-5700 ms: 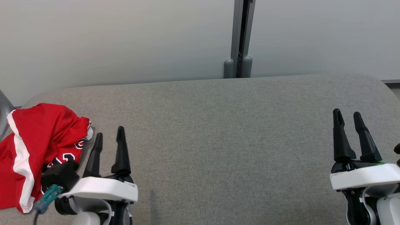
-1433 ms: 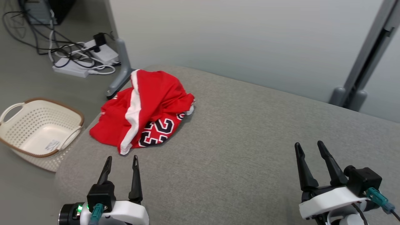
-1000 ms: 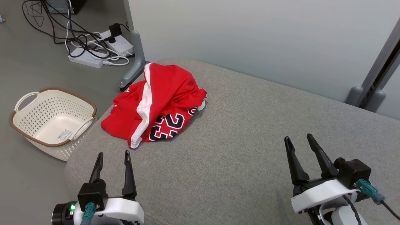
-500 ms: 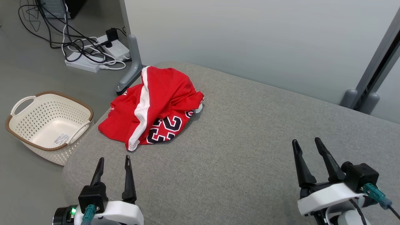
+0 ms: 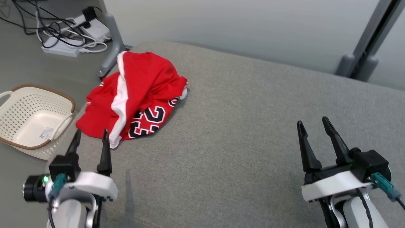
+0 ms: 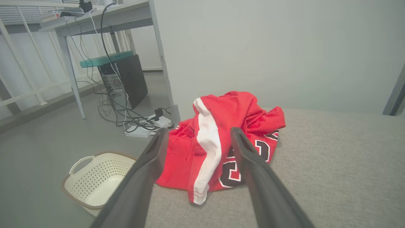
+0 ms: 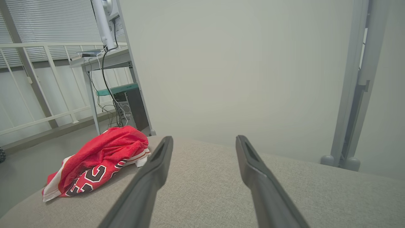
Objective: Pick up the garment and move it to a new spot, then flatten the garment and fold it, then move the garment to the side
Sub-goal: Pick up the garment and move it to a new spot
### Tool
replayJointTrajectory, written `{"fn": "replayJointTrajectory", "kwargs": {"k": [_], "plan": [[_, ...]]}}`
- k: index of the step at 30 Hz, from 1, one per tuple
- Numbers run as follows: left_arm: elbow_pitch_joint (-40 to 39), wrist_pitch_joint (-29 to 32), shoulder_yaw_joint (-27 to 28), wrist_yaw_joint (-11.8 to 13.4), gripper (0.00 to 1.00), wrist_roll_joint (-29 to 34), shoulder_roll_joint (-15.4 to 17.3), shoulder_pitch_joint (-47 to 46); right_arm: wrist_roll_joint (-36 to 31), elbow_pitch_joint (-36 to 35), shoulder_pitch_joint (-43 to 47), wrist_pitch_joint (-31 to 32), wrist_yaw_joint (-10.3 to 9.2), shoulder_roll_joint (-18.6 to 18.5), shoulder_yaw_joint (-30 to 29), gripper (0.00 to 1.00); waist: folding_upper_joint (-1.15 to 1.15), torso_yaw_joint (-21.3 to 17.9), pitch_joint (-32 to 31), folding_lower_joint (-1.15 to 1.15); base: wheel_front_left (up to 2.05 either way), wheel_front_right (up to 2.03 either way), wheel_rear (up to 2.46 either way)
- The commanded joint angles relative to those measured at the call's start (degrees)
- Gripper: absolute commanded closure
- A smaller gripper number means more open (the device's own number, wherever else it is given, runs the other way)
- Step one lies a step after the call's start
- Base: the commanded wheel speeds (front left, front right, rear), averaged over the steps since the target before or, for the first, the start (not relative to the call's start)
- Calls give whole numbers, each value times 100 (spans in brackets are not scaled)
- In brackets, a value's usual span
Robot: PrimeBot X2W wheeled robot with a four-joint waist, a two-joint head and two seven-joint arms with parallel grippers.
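Hovering near the crumpled garment [image 5: 139, 82] — left end effector [image 5: 90, 135], jaws apart.

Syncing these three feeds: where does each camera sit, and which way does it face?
Head view: on the head, angled forward and down at the grey padded surface and red jersey; left jaws lower left, right jaws lower right, open.
Left wrist view: on the left wrist, aimed along the left jaws at the jersey; cream basket on the floor.
Right wrist view: on the right wrist, facing the wall across the surface, between the right jaws.
Shared: all three show the jersey; head and left wrist the basket.
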Motion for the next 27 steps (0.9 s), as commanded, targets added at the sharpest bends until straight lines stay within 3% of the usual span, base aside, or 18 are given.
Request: {"fn": "replayJointTrajectory", "kwargs": {"k": [1, 8, 14, 21, 27], "plan": [[74, 42, -2, -87, 0, -21, 77, -254, -48, -50, -129, -3, 10, -39, 10, 0, 0, -243, 331, 0, 0, 0, 0], [813, 787, -202, -681, 0, -57, 511, -1438, -297, -196, -599, -3, 10, -42, 192, 0, 0, -582, 1037, 0, 0, 0, 0], [1426, 1415, -402, -1019, 0, -155, 779, -2256, -344, -205, -820, -3, 10, -38, 381, 0, 0, -859, 1385, 0, 0, 0, 0], [2150, 1871, -500, -1088, 0, -215, 981, -2937, -378, -188, -913, -3, 10, -37, 439, 0, 0, -1072, 1581, 0, 0, 0, 0], [2832, 2080, -635, -928, 0, -70, 1062, -3415, -404, -167, -956, -3, 10, -37, 498, 0, 0, -1179, 1689, 0, 0, 0, 0]]}}
